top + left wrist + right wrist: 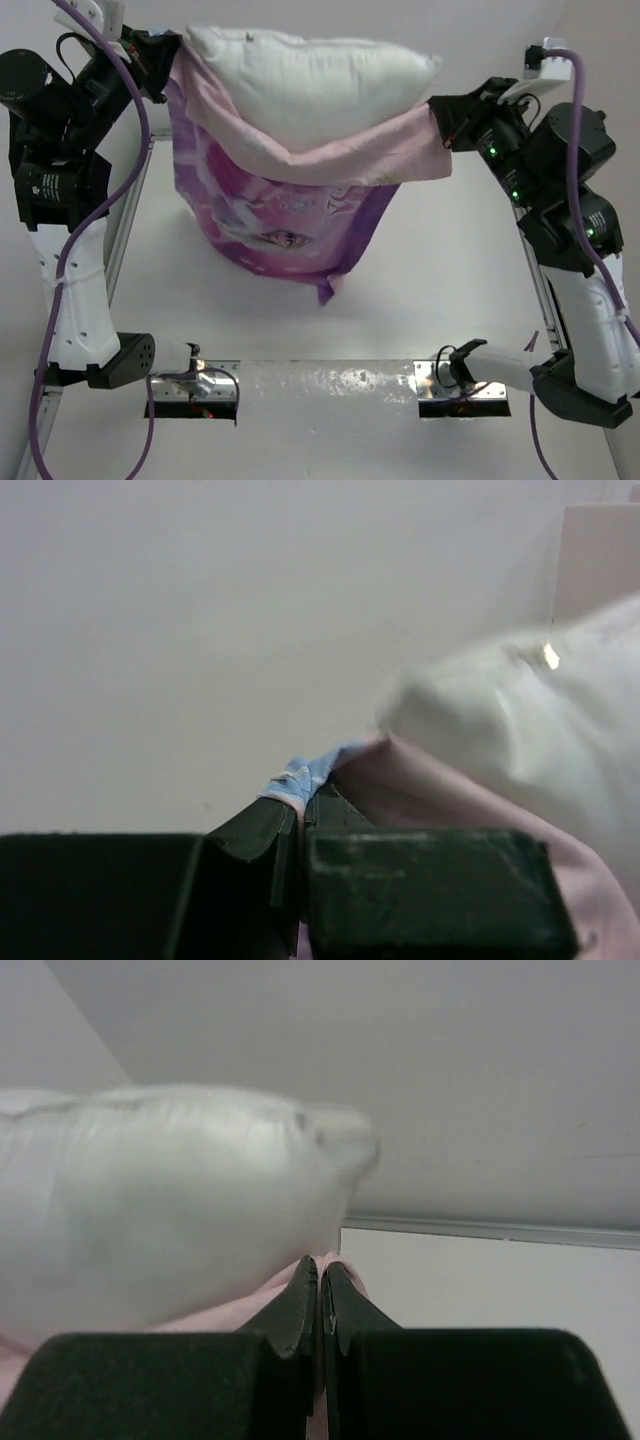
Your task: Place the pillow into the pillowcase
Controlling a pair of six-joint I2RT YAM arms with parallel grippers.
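Both jaws are pinched tight on the pillowcase (290,210) rim, left jaws on one top corner, right jaws on the other; the pillow (310,80) sits half in, bulging up between them; it looks light and squashy, the case thin and slippery, so grip the hem; open room all round, bench (430,290) below.

Plump white cloth pillow (300,80): soft, matt, puckered at the seam. Thin pink-and-purple cloth pillowcase (280,215): printed face with faint sheen, pale pink reverse matt, limp, creased. Left gripper (303,808), right gripper (320,1272): dark hard plastic fingers (430,880), matt, lightly scuffed. Flat white table (440,290): smooth, matt. Silver metal strip (330,382) at near edge: glossy, reflective. Purple cable (146,120): smooth sheath.
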